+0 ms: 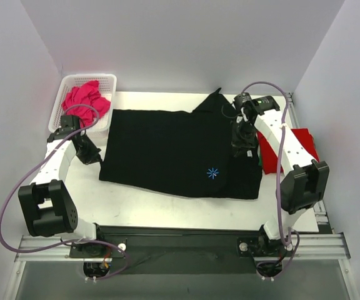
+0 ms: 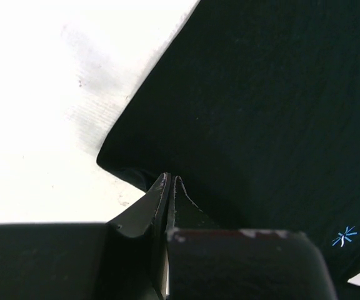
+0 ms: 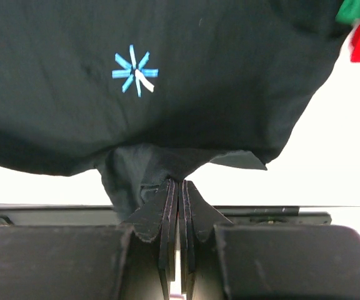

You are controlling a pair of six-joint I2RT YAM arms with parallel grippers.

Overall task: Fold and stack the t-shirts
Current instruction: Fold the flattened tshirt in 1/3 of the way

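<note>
The black t-shirt (image 1: 174,153) lies spread on the bench (image 1: 167,206), its first fold in hand. The right end effector (image 3: 179,184) is clamped on bunched cloth at the shirt's front edge. The left end effector (image 2: 169,181) is closed at its left edge, seemingly pinching the hem. Next, I'd guess, both open and let go of the cloth

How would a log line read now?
left tool: shut on black t-shirt | right tool: shut on black t-shirt | red t-shirt: on table
</note>
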